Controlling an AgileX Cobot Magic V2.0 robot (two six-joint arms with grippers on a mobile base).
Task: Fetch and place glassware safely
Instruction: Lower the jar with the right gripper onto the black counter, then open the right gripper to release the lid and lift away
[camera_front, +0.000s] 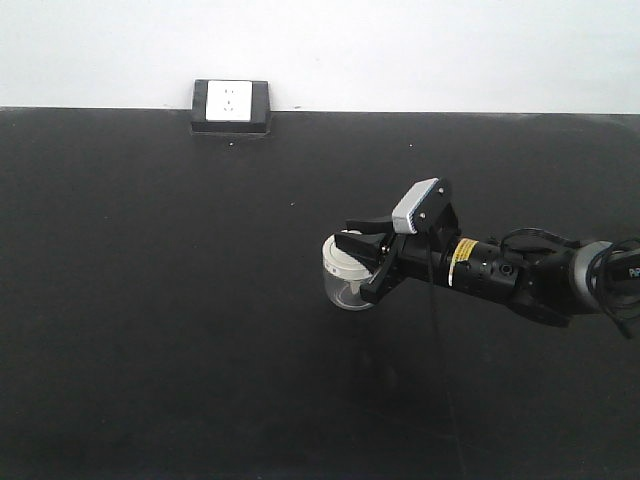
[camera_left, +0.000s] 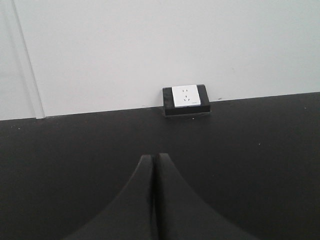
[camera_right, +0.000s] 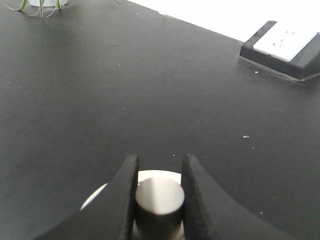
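The glassware, a small clear jar (camera_front: 345, 285) with a cream-white lid, stands on the black table right of centre. My right gripper (camera_front: 372, 262) reaches in from the right and is shut on the lid's knob (camera_right: 160, 196). In the right wrist view both black fingers (camera_right: 124, 190) press the round knob's sides, with the white lid (camera_right: 150, 175) showing behind it. In the left wrist view my left gripper (camera_left: 153, 159) hovers over bare table with its jaws pressed together and nothing between them. That left gripper does not appear in the front view.
A white power socket in a black housing (camera_front: 231, 105) sits at the table's far edge against the white wall; it also shows as the socket (camera_left: 186, 99) and the socket (camera_right: 286, 42). A potted plant's leaves (camera_right: 37, 6) poke in at the far left.
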